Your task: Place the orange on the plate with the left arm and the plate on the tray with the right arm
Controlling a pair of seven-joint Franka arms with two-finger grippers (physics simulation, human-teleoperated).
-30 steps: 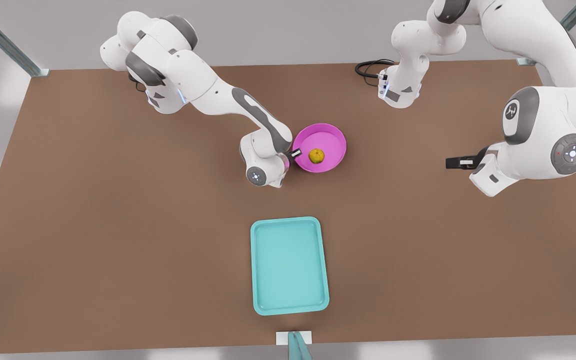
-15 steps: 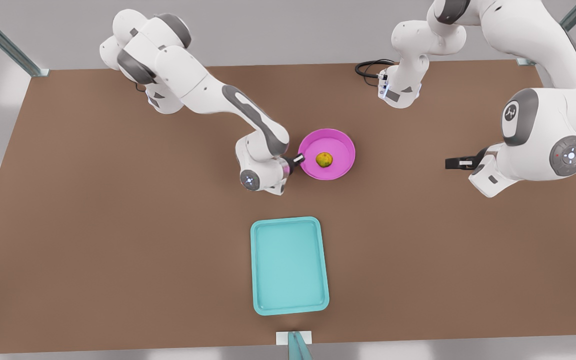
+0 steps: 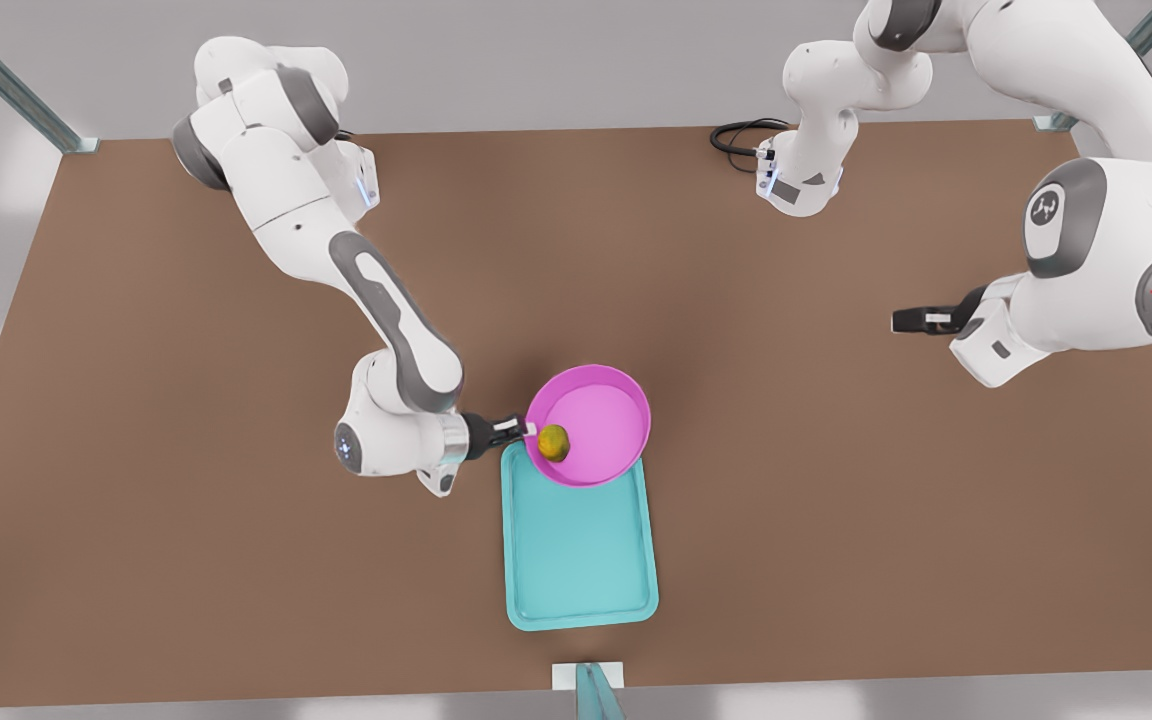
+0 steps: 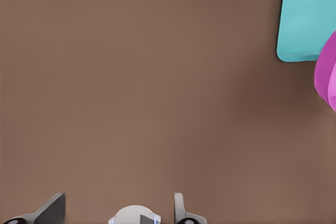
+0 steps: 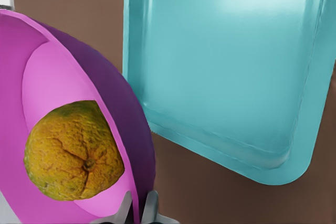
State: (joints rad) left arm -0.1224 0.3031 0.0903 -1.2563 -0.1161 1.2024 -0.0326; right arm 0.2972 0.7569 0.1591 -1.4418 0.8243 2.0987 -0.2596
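Since a moment ago your right arm has carried the plate (image 3: pixel 601 415) from mid-desk toward 6 o'clock, and in the front view its near edge now overlaps the far end of the tray (image 3: pixel 581 560). The orange (image 3: pixel 553 442) has slid from the plate's middle to its 8 o'clock side.

Around the work, you have bare brown desk (image 3: pixel 186 500), a black cable (image 3: pixel 736 135) coiled at the far edge near 12 o'clock, and a small pale bracket (image 3: pixel 588 676) on the near edge at 6 o'clock. Nothing lies between the plate and the tray.

The plate holds the orange, which sits against the inside of the rim. Apart from the plate's overlap, the tray's floor is bare.

Your right hand (image 3: pixel 521 430) is clamped on the plate's rim at the plate's 9 o'clock, and the orange lies just beside it. The right wrist view shows the rim pinched between the fingers (image 5: pixel 151 208), the orange (image 5: pixel 73 150) close inside the plate (image 5: pixel 58 77) and the tray (image 5: pixel 226 66) beyond.

Your left hand (image 3: pixel 911 320) waits at 3 o'clock, well apart from the plate, its fingers (image 4: pixel 52 211) spread apart with nothing between them.
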